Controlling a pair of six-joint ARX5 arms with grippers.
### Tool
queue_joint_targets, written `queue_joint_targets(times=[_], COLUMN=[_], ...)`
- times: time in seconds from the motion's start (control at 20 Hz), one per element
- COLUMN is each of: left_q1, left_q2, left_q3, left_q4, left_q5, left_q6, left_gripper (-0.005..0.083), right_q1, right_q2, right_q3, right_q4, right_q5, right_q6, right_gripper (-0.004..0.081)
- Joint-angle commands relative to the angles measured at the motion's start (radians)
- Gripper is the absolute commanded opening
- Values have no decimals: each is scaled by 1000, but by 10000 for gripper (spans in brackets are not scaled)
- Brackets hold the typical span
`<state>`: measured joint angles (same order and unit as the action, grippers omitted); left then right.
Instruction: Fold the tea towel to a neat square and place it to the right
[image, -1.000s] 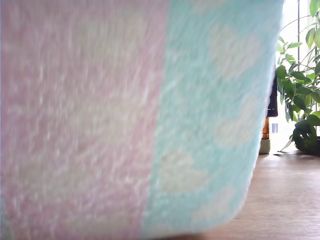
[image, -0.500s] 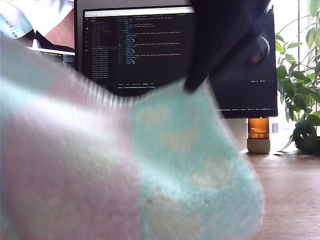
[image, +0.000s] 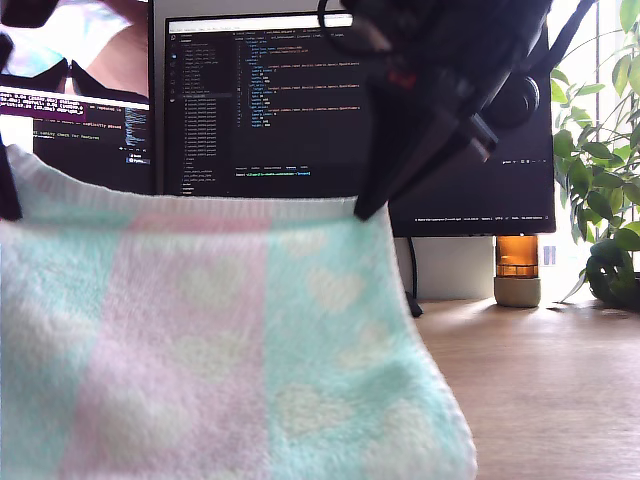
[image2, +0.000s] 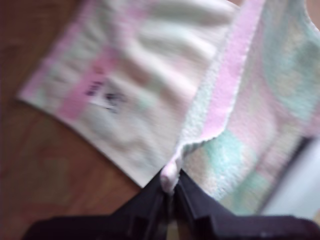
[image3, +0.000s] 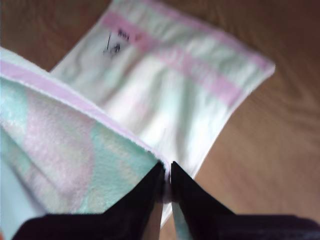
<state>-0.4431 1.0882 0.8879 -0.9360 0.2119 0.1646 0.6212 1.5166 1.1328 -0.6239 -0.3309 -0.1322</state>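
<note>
Lower now than before, fluffy heart-patterned tea towel (image: 230, 340), corners pinched taut

Looks like an office or a desk-based robotics workspace to me: there's a wooden desk (image: 560, 390) with a big monitor (image: 300, 110) full of dark-themed code, plus a second screen (image: 90, 130) beside it at the exterior view's left showing what seems to be a terminal. Off at the exterior view's right there's a leafy potted plant (image: 600, 200) by a bright window, and a small amber jar-like thing (image: 517, 270) sitting on the desk under the monitor.
</note>
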Motion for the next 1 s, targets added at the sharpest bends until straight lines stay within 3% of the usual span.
queue_joint_targets(times=[0.0, 0.95], left_q1=[26, 171], left_q2=[27, 351], left_q3=[-16, -16], left_q4=[26, 341], left_q5=[-4, 9], left_q6=[13, 79], left_gripper=[-23, -24], right_q1=[-10, -39], right_q2=[25, 237], right_q3=[-13, 10], right_q4=[40, 327], right_q5=[0, 3], right_q6=[-3, 2], right_gripper=[-12, -12])
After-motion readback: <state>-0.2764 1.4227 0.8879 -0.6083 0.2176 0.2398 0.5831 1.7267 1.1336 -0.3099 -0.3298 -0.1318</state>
